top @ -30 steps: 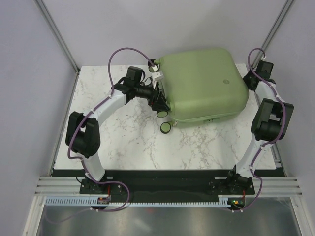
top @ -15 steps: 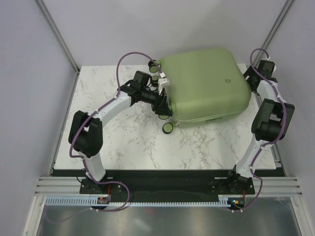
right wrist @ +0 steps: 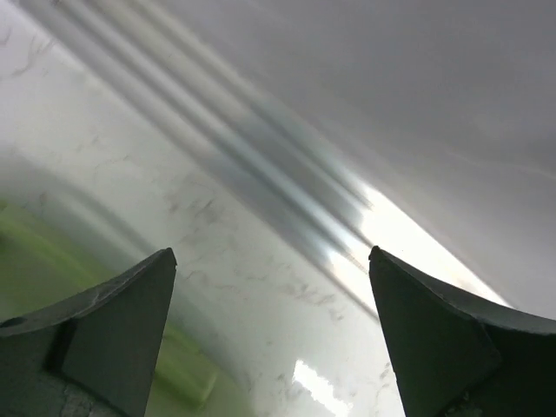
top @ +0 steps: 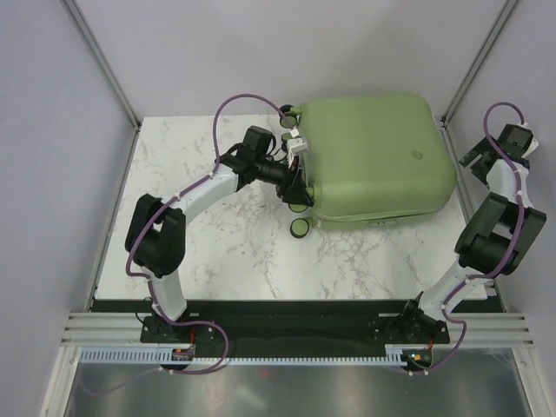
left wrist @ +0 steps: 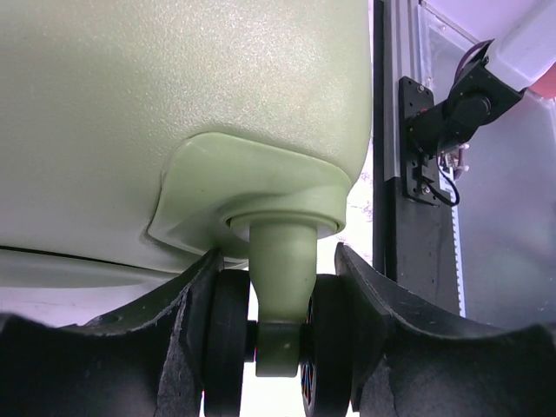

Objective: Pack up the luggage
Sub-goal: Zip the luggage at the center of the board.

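Where the marble table (top: 226, 252) carries its load, there is one piece of luggage (top: 378, 156), and two arms work beside it. At the left, the left gripper (left wrist: 276, 287) is clenched on one caster (left wrist: 280, 252) at the case's left end: the left wrist view shows a finger (left wrist: 187, 334) outside each of its two black wheels, with the green stem between them. Four green-faced wheel discs show along that end from above, two towards the back and two towards the front. The case lies flat on the table's right-hand, rear part, shell up and shut, so nothing of its inside can be seen. One round logo (top: 418, 156) sits on the shell. At the far right, the right gripper (right wrist: 269, 261) hangs past the table's right edge, apart from the case, its jaws spread wide and holding nothing.
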Controlling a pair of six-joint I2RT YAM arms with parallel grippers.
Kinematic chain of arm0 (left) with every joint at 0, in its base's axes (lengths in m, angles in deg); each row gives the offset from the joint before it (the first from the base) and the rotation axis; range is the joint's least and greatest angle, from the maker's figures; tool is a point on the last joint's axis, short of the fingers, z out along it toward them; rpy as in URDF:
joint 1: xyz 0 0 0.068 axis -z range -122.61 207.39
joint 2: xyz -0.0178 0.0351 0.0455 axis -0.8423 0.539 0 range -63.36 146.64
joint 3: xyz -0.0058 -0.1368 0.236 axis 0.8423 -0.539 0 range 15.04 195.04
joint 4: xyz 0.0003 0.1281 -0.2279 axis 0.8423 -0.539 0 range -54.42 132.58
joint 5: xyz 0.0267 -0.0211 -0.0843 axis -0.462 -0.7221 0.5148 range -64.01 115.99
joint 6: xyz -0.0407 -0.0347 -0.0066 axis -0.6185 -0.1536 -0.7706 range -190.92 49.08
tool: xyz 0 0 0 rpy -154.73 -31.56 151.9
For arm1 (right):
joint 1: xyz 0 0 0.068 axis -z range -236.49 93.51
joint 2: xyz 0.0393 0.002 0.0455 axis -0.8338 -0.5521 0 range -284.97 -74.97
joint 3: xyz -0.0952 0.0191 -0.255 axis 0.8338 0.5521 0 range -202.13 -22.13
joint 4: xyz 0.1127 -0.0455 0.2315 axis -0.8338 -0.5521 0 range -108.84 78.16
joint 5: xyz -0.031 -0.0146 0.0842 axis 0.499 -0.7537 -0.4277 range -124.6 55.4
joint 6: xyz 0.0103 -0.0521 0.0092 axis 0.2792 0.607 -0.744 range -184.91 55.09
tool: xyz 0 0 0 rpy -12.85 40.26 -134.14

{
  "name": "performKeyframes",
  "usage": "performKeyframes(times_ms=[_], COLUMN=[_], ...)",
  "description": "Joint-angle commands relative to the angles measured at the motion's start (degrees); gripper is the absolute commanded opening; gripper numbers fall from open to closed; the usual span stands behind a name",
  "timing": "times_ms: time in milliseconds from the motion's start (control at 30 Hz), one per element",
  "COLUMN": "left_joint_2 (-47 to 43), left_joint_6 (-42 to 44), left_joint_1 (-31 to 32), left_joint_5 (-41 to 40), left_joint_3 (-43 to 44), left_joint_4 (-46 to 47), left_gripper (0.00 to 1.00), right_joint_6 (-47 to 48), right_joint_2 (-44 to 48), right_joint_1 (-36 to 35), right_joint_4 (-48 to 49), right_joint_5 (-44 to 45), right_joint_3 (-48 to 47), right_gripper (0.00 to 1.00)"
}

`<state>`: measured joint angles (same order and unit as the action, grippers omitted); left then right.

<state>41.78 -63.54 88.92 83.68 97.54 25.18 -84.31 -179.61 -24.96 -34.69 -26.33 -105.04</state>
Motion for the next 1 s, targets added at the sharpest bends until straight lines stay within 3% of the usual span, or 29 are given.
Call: performKeyframes(times_ms=[0, 167, 333, 633, 800, 933, 967], left_joint_2=[1.0, 1.6, 2.6, 1.2, 1.6, 2.4, 2.9], left_joint_6=[-5.3, -9.8, -12.9, -14.8, -16.0, -17.7, -18.5], left_joint_1=[1.3, -0.1, -0.9, -3.1, -3.2, -3.6, -3.6], left_joint_5=[2.0, 0.9, 1.2, -1.1, -0.6, -1.3, -1.6], left_joint_3=[-0.5, 0.9, 2.6, 1.3, 2.8, 3.3, 3.3], left_joint_4=[3.3, 6.8, 8.4, 8.4, 8.5, 9.5, 9.9], left_gripper=[0.02, 0.02, 0.02, 0.02, 0.02, 0.02, 0.02], right_joint_6=[-2.0, -0.4, 0.7, -0.8, 1.4, -4.0, -5.6], right_joint_2=[-1.4, 3.7, 11.7, 23.0, 29.7, 34.8, 37.0], right_joint_1=[0.4, -1.4, -5.9, -10.0, -22.9, -37.4, -44.8], right_joint_4=[-1.8, -2.1, -2.4, -1.8, -1.7, -2.4, -2.4], right_joint_5=[-6.5, -5.5, 4.1, 7.1, 9.6, 12.1, 15.3], right_joint_3=[-2.2, -0.5, 3.3, 4.1, 7.0, 13.9, 17.0], right_gripper=[0.97, 0.97, 0.98, 0.98, 0.95, 0.92, 0.92])
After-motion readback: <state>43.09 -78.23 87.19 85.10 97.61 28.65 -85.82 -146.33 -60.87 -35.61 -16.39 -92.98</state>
